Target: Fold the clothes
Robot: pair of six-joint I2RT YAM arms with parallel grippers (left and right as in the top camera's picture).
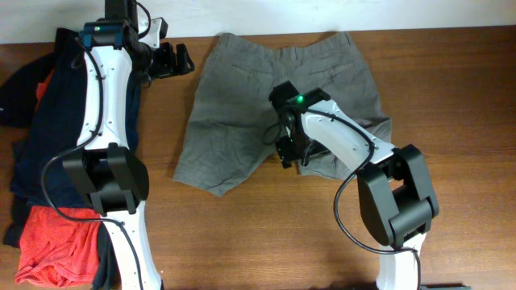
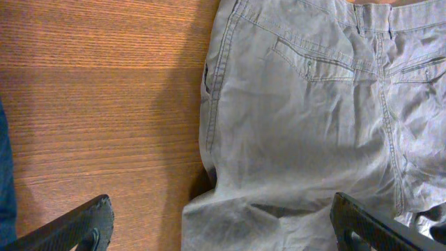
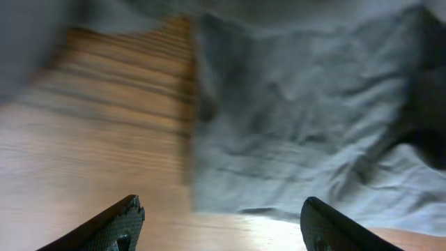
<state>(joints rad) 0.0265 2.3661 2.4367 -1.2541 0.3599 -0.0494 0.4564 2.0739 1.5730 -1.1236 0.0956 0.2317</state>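
Observation:
The grey-olive shorts [image 1: 242, 105] lie flat at the table's back middle, waistband at the far edge, back pockets up. They also show in the left wrist view [image 2: 313, 125] and the right wrist view [image 3: 300, 118]. My left gripper [image 1: 173, 60] is open and empty beside the shorts' left waist corner; its fingers [image 2: 223, 226] straddle the left side seam. My right gripper [image 1: 289, 153] is open and empty, low over the crotch area between the legs; its fingers [image 3: 223, 223] frame a leg hem edge and bare wood.
A navy-blue garment [image 1: 48, 105] and an orange-red garment [image 1: 52, 242] lie piled along the table's left side. The wooden table [image 1: 266, 234] extends in front of the shorts. The wall edge runs along the back.

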